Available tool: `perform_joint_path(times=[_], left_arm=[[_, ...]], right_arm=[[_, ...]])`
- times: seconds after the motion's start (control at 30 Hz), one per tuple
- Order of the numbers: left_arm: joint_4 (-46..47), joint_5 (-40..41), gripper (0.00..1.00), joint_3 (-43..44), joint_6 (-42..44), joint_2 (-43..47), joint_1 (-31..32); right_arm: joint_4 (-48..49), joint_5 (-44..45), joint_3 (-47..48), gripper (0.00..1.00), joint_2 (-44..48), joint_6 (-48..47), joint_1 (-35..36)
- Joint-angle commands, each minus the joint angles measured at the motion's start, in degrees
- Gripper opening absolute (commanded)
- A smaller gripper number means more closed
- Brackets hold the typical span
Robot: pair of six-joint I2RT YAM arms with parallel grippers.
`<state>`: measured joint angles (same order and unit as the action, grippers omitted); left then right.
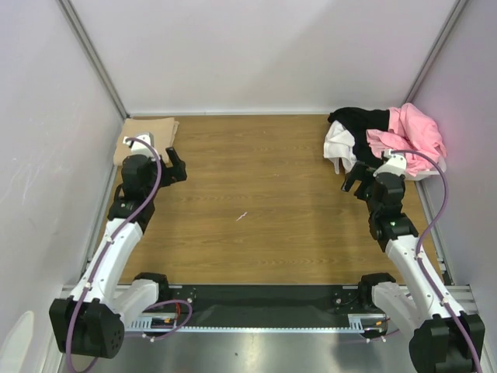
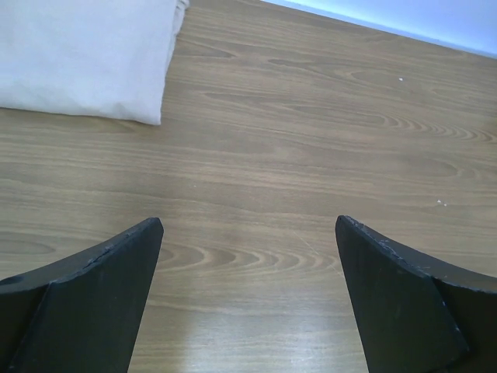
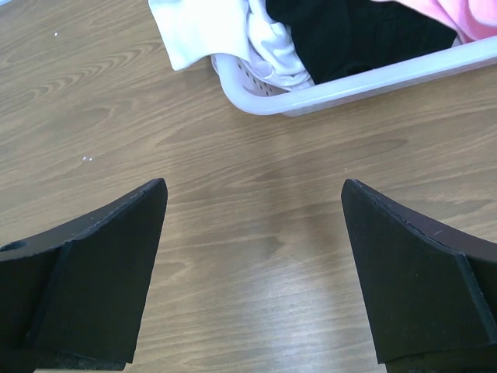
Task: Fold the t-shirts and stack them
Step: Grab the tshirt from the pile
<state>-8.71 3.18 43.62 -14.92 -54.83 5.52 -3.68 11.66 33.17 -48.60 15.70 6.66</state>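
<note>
Done: tan t-shirt (image 1: 146, 138) folded at the table's (image 1: 256, 179) far left corner. Pending: black t-shirt (image 1: 361, 120), white t-shirt (image 1: 338, 144), pink t-shirt (image 1: 415, 128) heaped in the basket (image 3: 373, 78), far right corner. Empty, left gripper (image 2: 248, 225) and right gripper (image 3: 255, 186) gape

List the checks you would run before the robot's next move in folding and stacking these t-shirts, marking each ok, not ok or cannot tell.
1. Left jaws open, empty: ok.
2. Right jaws open, empty: ok.
3. Tan shirt folded at far left corner: ok.
4. White shirt hangs over basket rim, just ahead of right jaws: ok.
5. Table middle free for folding: ok.
6. Number of shirts in basket: cannot tell; black shirt and pink shirt are piled.
</note>
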Motion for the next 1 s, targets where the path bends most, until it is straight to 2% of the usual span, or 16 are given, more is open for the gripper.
perform_joint_path(times=[0.0,0.23,0.4,0.5,0.67,0.93,0.97], left_arm=[[-1.6,2.5,1.00,4.5,1.1,-1.7,0.5],[-1.1,2.7,1.00,8.5,2.0,-6.3,0.5],[-1.0,2.0,1.00,15.0,3.0,-11.2,0.5],[0.4,3.5,1.00,17.6,3.0,-13.6,0.5],[2.1,0.8,1.00,21.1,1.8,-18.1,0.5],[4.3,-0.2,1.00,23.6,-0.6,-23.3,0.5],[4.4,0.1,1.00,23.9,-0.6,-24.0,0.6]], right_arm=[[0.7,1.9,3.4,1.00,0.1,-1.6,0.3],[-3.7,5.6,12.6,1.00,-6.8,-1.3,-1.6],[-8.3,2.8,23.4,1.00,-18.4,0.6,-8.4],[-10.7,1.7,32.5,1.00,-27.1,-0.2,-11.8],[-16.3,1.9,47.6,1.00,-38.7,-1.1,-16.7],[-17.7,0.3,58.5,0.98,-53.4,-4.1,-21.9],[-20.2,-1.1,60.4,0.94,-55.3,-3.1,-22.5]])
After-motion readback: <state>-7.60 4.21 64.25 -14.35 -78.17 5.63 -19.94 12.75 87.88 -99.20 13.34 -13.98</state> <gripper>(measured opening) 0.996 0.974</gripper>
